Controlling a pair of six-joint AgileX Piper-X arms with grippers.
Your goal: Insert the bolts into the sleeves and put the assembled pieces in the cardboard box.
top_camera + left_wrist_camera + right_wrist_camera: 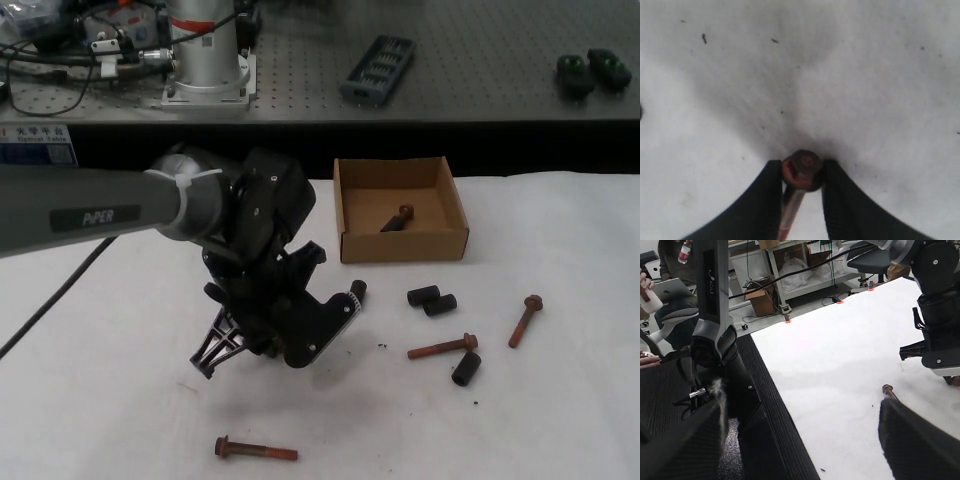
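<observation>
My left gripper (pixel 801 176) is shut on a rusty bolt (pixel 802 166), pinched by its head and held over the white cloth. In the high view this gripper (pixel 215 352) points down at the cloth, left of centre. Three more rusty bolts lie loose on the cloth (pixel 255 450) (pixel 443 347) (pixel 525 320). Black sleeves lie near them (pixel 422 296) (pixel 440 305) (pixel 465 368). The cardboard box (pixel 400 245) holds one bolt with a sleeve (pixel 397 218). My right gripper (pixel 800 407) is open by the table's edge, its fingers (pixel 912 440) wide apart with nothing between them.
The right wrist view shows the left arm (pixel 937 315) over the cloth, a loose bolt (pixel 888 390) nearby, and the table's dark edge (pixel 775 405). Behind the cloth stands a perforated bench with a metal post (pixel 205 50) and a grey rack (pixel 378 68).
</observation>
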